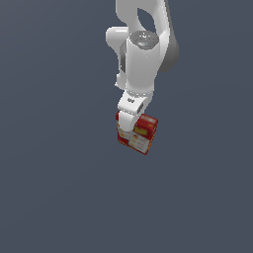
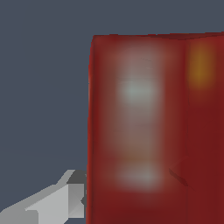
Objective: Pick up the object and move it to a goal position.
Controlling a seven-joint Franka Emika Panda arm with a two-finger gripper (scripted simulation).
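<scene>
Claw (image 1: 129,124): closed on the carton (image 1: 141,134), one finger (image 2: 61,203) flat against its side.
Carton: tilted, hanging below the wrist.
Why: likely gripped for carrying to the goal.

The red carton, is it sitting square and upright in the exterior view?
No, the red carton hangs tilted below the gripper, its lower edge slanting down toward the exterior view's right.

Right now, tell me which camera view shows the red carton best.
The exterior view: it shows the whole red carton, tilted, with its white and yellow panels, at the claw. The wrist view is too close: only a blurred red face fills it, cropped at the edge, beside one grey finger.
</scene>
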